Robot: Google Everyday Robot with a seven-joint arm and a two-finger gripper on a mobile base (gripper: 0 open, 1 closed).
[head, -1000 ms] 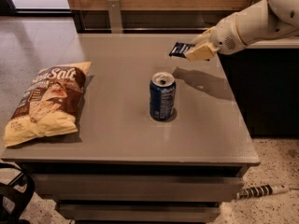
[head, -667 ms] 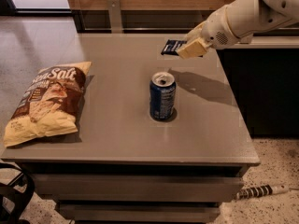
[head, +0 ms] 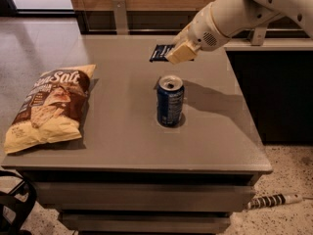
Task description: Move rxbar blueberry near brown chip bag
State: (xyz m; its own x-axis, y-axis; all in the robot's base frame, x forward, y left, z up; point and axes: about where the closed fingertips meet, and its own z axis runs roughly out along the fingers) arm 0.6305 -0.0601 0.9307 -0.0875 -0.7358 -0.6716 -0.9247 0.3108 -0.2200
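The rxbar blueberry (head: 159, 53), a small flat navy wrapper, is held in my gripper (head: 177, 53) above the back middle of the grey table (head: 122, 146). The gripper is shut on the bar's right end, and my white arm reaches in from the upper right. The brown chip bag (head: 49, 106), with white "Salt" lettering and pale yellow edges, lies flat at the table's left side, well left of and nearer than the bar.
An upright blue soda can (head: 170, 101) stands mid-table, just in front of and below the gripper. A dark cabinet (head: 283, 97) borders the table's right side. A power strip (head: 274, 200) lies on the floor at lower right. A black wheel-like object (head: 14, 204) sits at lower left.
My gripper has moved left with the rxbar blueberry in it, from the table's back right towards the back middle. The can and the chip bag have not moved.
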